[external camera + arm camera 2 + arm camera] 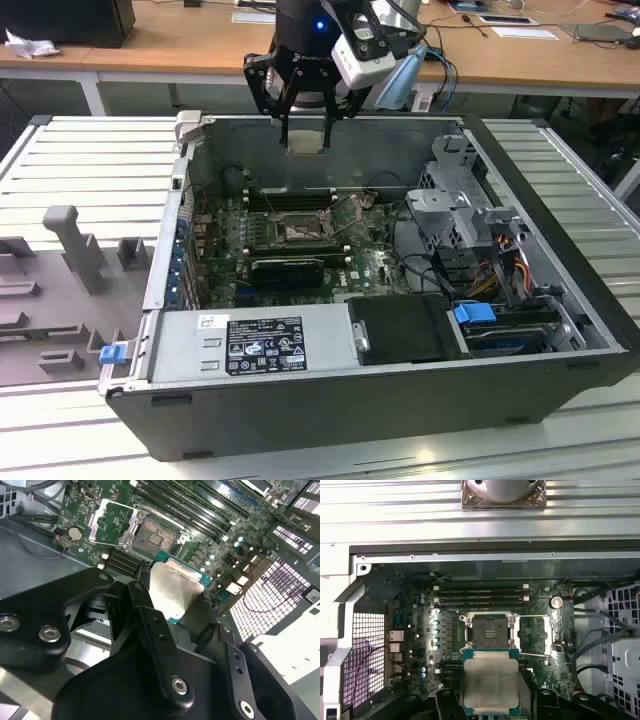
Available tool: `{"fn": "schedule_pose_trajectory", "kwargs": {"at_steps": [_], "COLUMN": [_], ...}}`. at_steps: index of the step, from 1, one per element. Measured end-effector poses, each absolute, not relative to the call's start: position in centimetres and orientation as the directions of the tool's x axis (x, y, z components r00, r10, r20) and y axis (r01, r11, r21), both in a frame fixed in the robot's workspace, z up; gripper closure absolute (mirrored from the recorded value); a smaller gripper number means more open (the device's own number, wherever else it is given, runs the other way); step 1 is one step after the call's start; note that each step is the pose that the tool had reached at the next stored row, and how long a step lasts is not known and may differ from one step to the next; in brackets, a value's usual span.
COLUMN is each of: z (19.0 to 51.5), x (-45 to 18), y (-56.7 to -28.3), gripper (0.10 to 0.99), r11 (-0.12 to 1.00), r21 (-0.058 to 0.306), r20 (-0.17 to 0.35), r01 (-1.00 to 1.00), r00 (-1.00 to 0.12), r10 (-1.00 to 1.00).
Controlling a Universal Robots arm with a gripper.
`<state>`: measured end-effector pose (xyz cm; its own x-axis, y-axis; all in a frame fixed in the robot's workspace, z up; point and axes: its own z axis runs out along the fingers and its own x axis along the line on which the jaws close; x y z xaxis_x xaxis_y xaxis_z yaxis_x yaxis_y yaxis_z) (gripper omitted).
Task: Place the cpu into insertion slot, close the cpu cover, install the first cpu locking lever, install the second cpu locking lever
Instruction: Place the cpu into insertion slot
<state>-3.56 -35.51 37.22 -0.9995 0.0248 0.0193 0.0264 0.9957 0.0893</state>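
Starting from the exterior view's left, I see a grey fixture standing on the ribbed metal surface, just beside the open computer case. A blue latch sticks out at the case's near corner on that side. Inside the case the motherboard lies flat. The insertion slot sits near its middle, uncovered, and its dark contact field shows in both wrist views. The cpu cover is swung open off the slot and stands at one side of it. Over the case's far wall I have the gripper clenched on the cpu, with the fingers pressing on opposite edges. The chip hangs in the air, well apart from the slot. In the first wrist view its silvery top faces the camera, rimmed in green, with the slot beyond it. Toward the exterior view's right are the drive cage and a bundle of coloured cables.
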Motion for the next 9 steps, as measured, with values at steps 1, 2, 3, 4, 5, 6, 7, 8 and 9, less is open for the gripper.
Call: {"fn": "schedule_pose_trajectory", "kwargs": {"at_steps": [1,2,3,4,5,6,7,8,9], "z": [37.22,37.22,37.21,37.21,37.2,37.2,37.2,37.19,37.19], "x": [-3.55,-3.56,-3.56,-3.56,-3.56,-3.56,-3.56,-3.56,-3.56], "y": [-35.51,-35.51,-35.51,-35.51,-35.51,-35.51,-35.51,-35.51,-35.51], "gripper": [0.557,0.557,0.557,0.557,0.557,0.557,0.557,0.557,0.557], "r11": [0.995,0.994,0.994,0.993,0.993,0.993,0.993,0.992,0.992], "r21": [0.089,0.089,0.089,0.089,0.089,0.089,0.089,0.089,0.089], "r20": [0.019,0.019,0.019,0.019,0.019,0.019,0.019,0.019,0.019], "r01": [0.032,0.055,0.067,0.072,0.075,0.078,0.083,0.086,0.089], "r00": [-0.999,-0.998,-0.998,-0.997,-0.997,-0.997,-0.996,-0.996,-0.996], "r10": [0.031,0.054,0.065,0.071,0.074,0.076,0.081,0.084,0.087]}}
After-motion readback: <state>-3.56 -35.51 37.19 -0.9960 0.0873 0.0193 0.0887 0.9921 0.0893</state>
